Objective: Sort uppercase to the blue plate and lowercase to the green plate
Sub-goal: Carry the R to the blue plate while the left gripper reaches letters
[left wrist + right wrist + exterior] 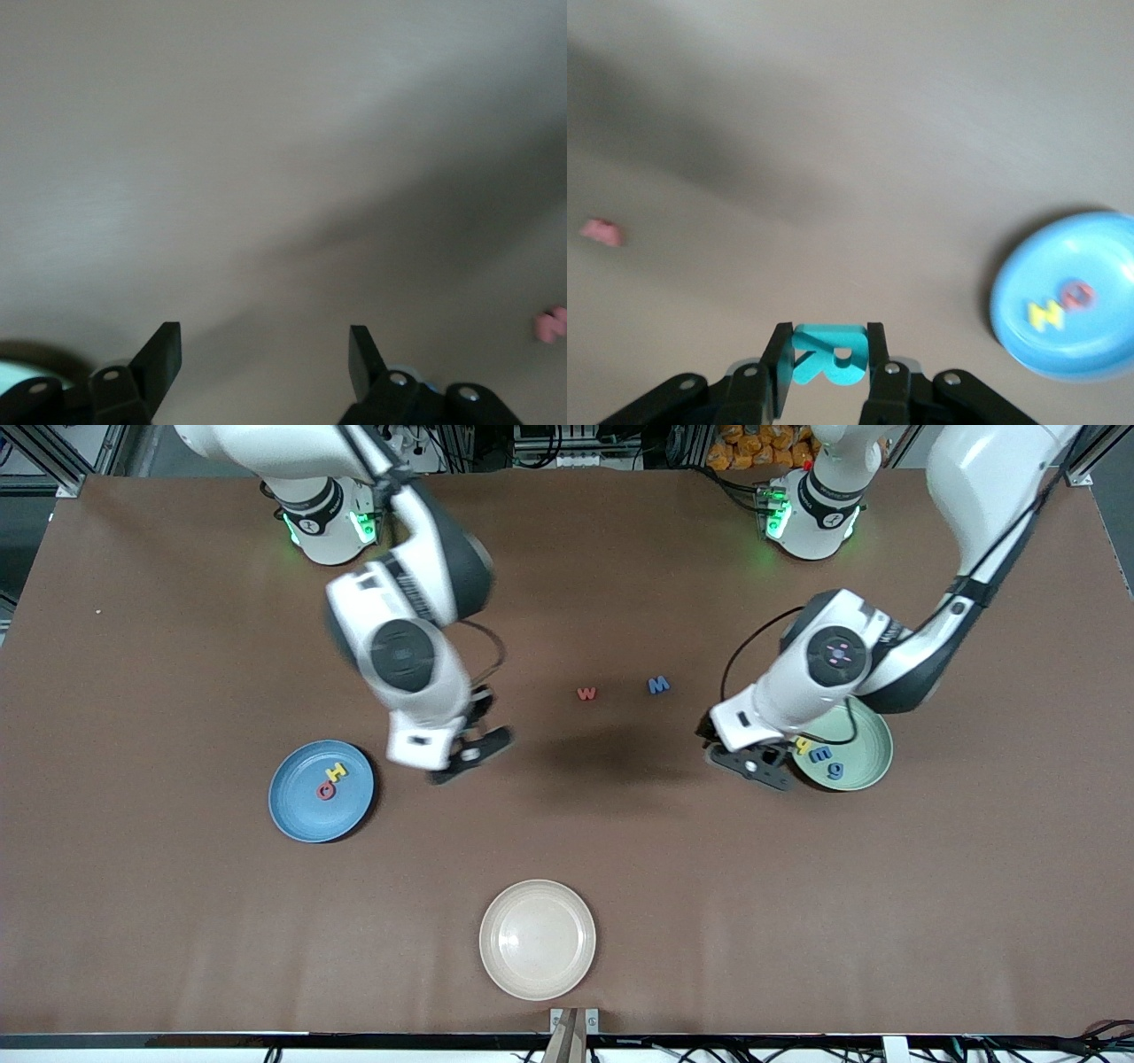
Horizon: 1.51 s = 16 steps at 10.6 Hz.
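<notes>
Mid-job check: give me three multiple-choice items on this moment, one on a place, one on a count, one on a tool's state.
1. Where is the teal R?
A. in the right tool
B. on the blue plate
C. on the beige plate

2. How many letters lie on the green plate?
A. one
B. three
C. five

3. How is the left tool?
A. shut on a letter
B. open, empty
C. out of view

Key: 1 A, the teal R sits between the right tool's fingers. 2 B, three letters lie on the green plate. 3 B, the left tool shows spread fingers with nothing between.

Teal R [828, 354], blue plate [297, 810] w/ yellow H [337, 771], red O [326, 789].
</notes>
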Tool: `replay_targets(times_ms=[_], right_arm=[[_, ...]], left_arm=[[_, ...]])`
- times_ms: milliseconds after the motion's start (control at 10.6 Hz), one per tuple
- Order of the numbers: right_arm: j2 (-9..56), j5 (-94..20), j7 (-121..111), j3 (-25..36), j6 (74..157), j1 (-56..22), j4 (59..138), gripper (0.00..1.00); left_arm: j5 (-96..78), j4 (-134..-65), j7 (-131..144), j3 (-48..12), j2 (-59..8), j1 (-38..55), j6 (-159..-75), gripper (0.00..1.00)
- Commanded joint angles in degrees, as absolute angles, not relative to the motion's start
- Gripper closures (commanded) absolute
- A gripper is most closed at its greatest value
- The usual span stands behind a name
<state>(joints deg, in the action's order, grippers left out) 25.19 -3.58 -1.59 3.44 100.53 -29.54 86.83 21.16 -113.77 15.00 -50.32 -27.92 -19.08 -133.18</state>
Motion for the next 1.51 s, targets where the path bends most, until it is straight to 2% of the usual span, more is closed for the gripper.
replay_targets(times_ms=[0, 189, 472, 849, 1038, 1226, 1321, 1415], right_arm=[[20.0, -5.2, -2.4, 5.3, 101.8, -24.4, 97.6, 1.00], [20.7, -5.2, -3.7, 8.1, 102.0, -22.1, 100.7, 1.00], [25.5, -5.3, -4.9, 12.3, 103.6, -21.6, 101.0, 1.00], [28.6, -6.2, -5.1, 12.2, 109.5, -16.5, 101.1, 0.99], [29.2, -8.0, -8.3, 12.2, 112.0, -15.1, 101.0, 0.66], [29.1, -7.9, -12.5, 12.2, 112.9, -14.1, 100.7, 0.51], [28.4, -8.0, -13.6, 12.2, 112.9, -13.7, 100.6, 0.01], [26.9, -8.0, -13.8, 12.2, 112.8, -13.6, 100.5, 0.00]], left_arm=[[20.8, -114.7, 15.1, -49.7, -26.8, -13.7, -134.6, 0.17], [23.2, -114.2, 14.4, -48.3, -27.8, -7.8, -135.4, 0.16], [26.0, -111.5, 12.4, -39.3, -30.0, 6.0, -137.6, 0.15], [29.5, -110.4, 4.3, -36.8, -34.6, 8.4, -145.3, 0.16], [29.6, -110.3, 2.3, -34.6, -35.4, 11.8, -145.8, 0.15], [29.4, -110.3, -4.5, -32.9, -35.3, 14.0, -145.8, 0.16], [29.4, -110.5, -4.7, -32.9, -35.6, 14.8, -145.7, 0.16], [29.4, -110.6, -4.8, -33.0, -35.7, 15.3, -145.6, 0.16]])
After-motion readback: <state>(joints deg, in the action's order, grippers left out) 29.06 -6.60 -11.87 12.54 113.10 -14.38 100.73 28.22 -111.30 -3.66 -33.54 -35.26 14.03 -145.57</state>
